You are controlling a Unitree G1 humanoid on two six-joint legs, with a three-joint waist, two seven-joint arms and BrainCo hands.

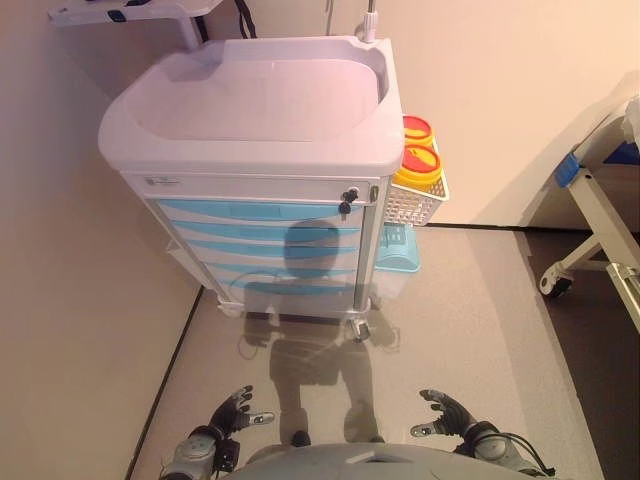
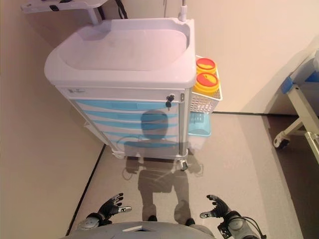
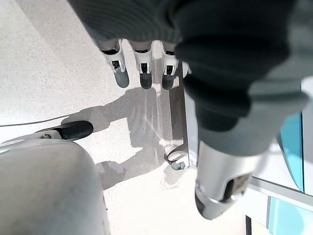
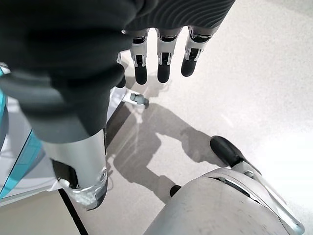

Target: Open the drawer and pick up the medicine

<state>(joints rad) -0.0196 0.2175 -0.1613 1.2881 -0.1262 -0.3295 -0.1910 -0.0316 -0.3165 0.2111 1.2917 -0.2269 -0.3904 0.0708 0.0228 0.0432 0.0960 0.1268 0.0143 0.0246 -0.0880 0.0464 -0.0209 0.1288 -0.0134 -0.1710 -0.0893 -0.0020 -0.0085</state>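
- I see the white medical cart with its stack of pale blue drawers all closed; no medicine in view, so I cannot tell where it is.
- White wire basket on the cart's right side holds two yellow containers with red lids.
- My left hand hangs low, well short of the cart, fingers apart and relaxed, holding nothing.
- My right hand likewise, fingers loose, empty.
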